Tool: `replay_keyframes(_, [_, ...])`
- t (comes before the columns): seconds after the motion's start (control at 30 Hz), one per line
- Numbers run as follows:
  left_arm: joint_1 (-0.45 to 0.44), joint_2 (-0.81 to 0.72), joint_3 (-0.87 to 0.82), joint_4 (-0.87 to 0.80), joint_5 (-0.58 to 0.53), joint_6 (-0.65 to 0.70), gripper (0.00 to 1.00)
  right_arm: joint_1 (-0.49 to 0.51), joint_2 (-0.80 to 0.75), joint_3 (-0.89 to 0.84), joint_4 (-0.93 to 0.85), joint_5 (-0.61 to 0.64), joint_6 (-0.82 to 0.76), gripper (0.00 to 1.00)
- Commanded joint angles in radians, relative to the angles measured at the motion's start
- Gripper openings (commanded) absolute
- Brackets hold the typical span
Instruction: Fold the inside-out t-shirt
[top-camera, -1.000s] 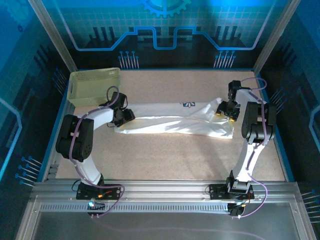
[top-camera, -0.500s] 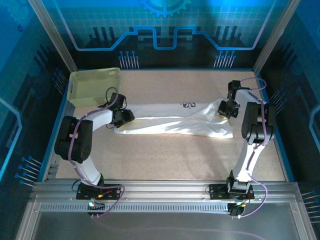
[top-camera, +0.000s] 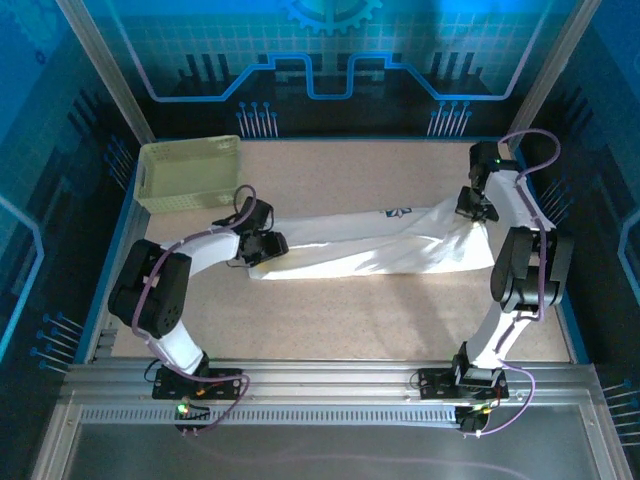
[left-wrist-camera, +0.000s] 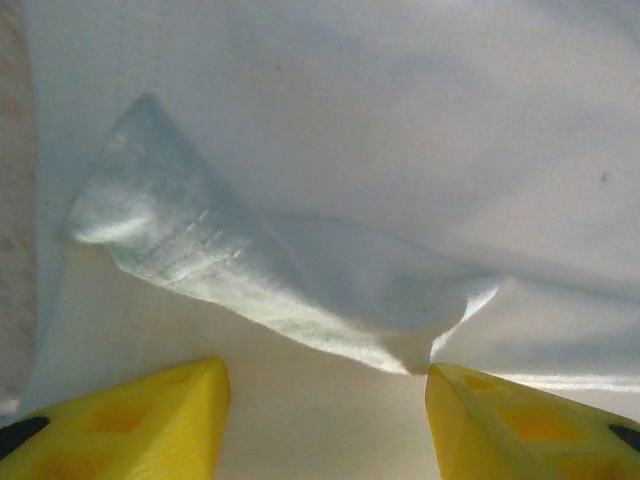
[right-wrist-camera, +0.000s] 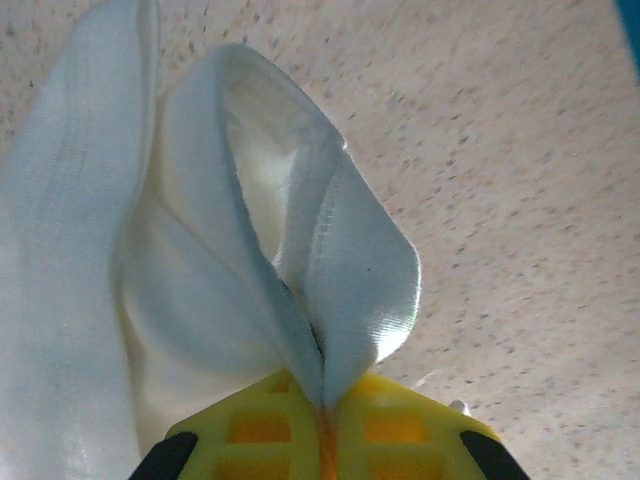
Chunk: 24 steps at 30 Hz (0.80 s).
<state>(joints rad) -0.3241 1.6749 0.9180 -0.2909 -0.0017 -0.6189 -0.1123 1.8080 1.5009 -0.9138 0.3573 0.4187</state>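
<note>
The white t-shirt (top-camera: 370, 250) lies stretched in a long band across the table, its small blue graphic (top-camera: 399, 212) facing up near the right end. My left gripper (top-camera: 268, 247) rests at the shirt's left end. In the left wrist view its yellow fingers (left-wrist-camera: 150, 420) stand apart over flat cloth (left-wrist-camera: 400, 120), with a raised fold (left-wrist-camera: 250, 270) ahead, and the gripper (left-wrist-camera: 327, 400) is open. My right gripper (top-camera: 474, 208) holds the shirt's right end lifted. The right wrist view has that gripper (right-wrist-camera: 322, 405) shut on a bunched hem (right-wrist-camera: 350, 270).
A pale yellow-green lattice basket (top-camera: 188, 172) stands at the back left corner, just behind the left arm. Speckled tabletop (right-wrist-camera: 520, 150) lies bare beyond the right gripper. A raised frame edge (top-camera: 570, 300) borders the table on the right.
My right gripper has shut on the shirt's right end and drawn it up and toward the back right. The left gripper and the shirt's left end have shifted rightward.
</note>
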Motion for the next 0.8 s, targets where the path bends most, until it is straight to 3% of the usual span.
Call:
replay_keyframes(0.0, [-0.024, -0.056, -0.028, -0.094, -0.006, -0.03, 0.56, 0.01, -0.026, 0.045, -0.065, 0.153, -0.029, 0.0])
replay_keyframes(0.27, [-0.017, -0.167, 0.055, -0.197, -0.06, 0.034, 0.6, 0.099, -0.027, 0.142, -0.154, 0.284, -0.066, 0.0])
replay_keyframes(0.43, [-0.025, -0.075, 0.12, -0.173, 0.012, 0.051, 0.57, 0.169, -0.012, 0.243, -0.225, 0.345, -0.107, 0.0])
replay_keyframes(0.77, [-0.136, 0.119, 0.164, -0.118, 0.019, 0.014, 0.47, 0.407, 0.061, 0.398, -0.359, 0.375, -0.088, 0.0])
